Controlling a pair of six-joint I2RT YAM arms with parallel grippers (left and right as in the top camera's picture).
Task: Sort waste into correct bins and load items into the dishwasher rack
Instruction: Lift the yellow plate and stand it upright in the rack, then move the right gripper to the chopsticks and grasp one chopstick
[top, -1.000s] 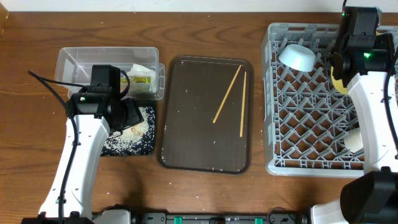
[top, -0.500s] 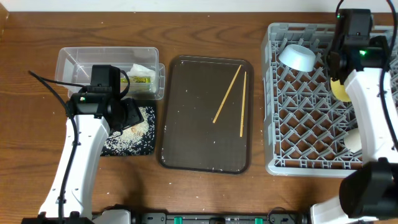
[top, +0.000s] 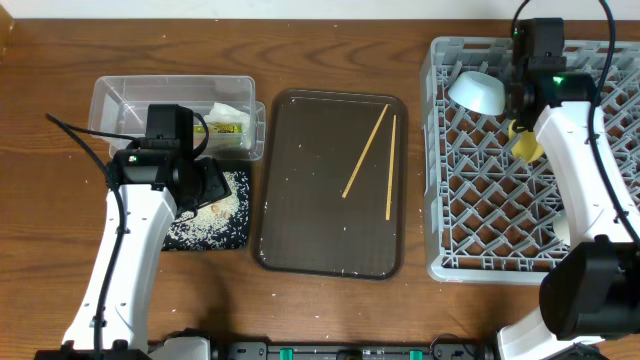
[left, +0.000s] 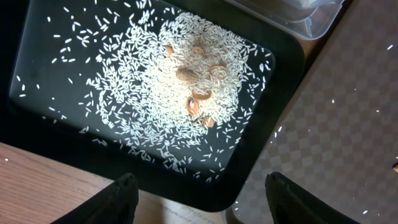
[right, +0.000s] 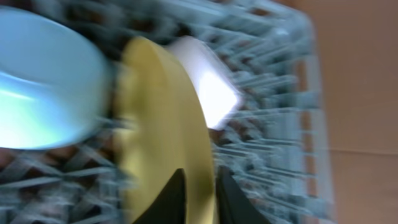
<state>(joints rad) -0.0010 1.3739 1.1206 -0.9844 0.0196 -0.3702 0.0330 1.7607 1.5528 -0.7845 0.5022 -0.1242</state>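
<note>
Plate-loading step: the yellow plate (right: 165, 124) stands on edge in the far half of the dishwasher rack (top: 480, 200), the right gripper (right: 198, 186) straddling its rim (clamped or loosened, too blurred to tell), the left gripper (left: 205, 202) open and empty over the black tray (left: 273, 146); next probably calls for a clean release and a lift clear

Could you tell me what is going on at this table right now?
Two robot arms are clearing a table. The right gripper is at the grey dishwasher rack with the rim of the yellow plate between its fingers. The plate stands on edge beside the light blue bowl, and the view is too blurred to show whether it is gripped. The left gripper hangs open above the black tray of rice. Two chopsticks lie on the brown tray, not yet loaded.
</note>
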